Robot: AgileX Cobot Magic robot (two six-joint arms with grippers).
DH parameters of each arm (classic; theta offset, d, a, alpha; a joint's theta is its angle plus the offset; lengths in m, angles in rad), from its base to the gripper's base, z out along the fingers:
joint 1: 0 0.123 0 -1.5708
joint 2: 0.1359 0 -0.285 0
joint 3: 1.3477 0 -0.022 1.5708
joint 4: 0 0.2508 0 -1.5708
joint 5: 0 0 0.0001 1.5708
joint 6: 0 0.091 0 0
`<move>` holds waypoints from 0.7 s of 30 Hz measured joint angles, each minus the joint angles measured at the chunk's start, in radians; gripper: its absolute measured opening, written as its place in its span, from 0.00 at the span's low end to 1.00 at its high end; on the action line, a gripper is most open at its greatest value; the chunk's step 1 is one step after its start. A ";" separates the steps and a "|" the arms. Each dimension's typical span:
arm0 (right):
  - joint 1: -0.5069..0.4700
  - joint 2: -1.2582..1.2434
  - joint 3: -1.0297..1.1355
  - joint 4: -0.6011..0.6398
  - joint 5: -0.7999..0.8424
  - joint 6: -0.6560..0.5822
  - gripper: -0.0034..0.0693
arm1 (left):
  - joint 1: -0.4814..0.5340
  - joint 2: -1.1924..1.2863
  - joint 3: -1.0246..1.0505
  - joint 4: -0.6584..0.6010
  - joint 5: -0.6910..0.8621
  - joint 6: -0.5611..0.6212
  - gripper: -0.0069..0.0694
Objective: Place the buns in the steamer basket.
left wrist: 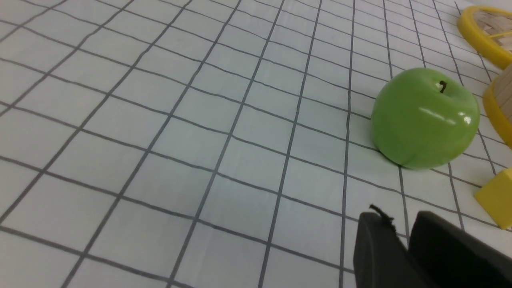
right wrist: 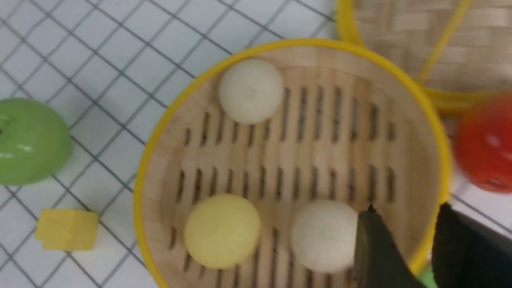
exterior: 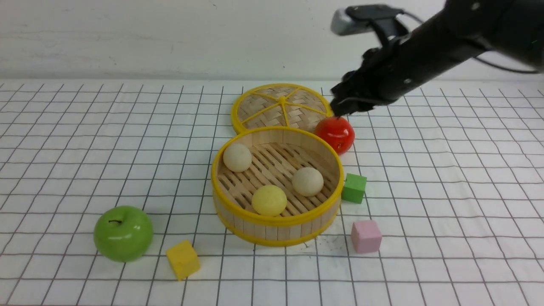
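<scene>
The steamer basket stands mid-table with all three buns on its slatted floor. One cream bun is at the back left, another cream bun at the right, and the pale yellow bun at the front. My right gripper hangs high above the basket's right rim. In the right wrist view that right gripper is open and empty over the basket's rim, beside a cream bun. My left gripper stands slightly open and empty over bare table.
The woven lid lies flat behind the basket. A green apple and a yellow cube sit at the front left. A green cube and a pink cube sit right of the basket.
</scene>
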 joint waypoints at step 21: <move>-0.059 -1.185 0.916 -0.188 -0.081 0.242 0.18 | 0.000 0.000 0.000 0.000 0.000 0.000 0.25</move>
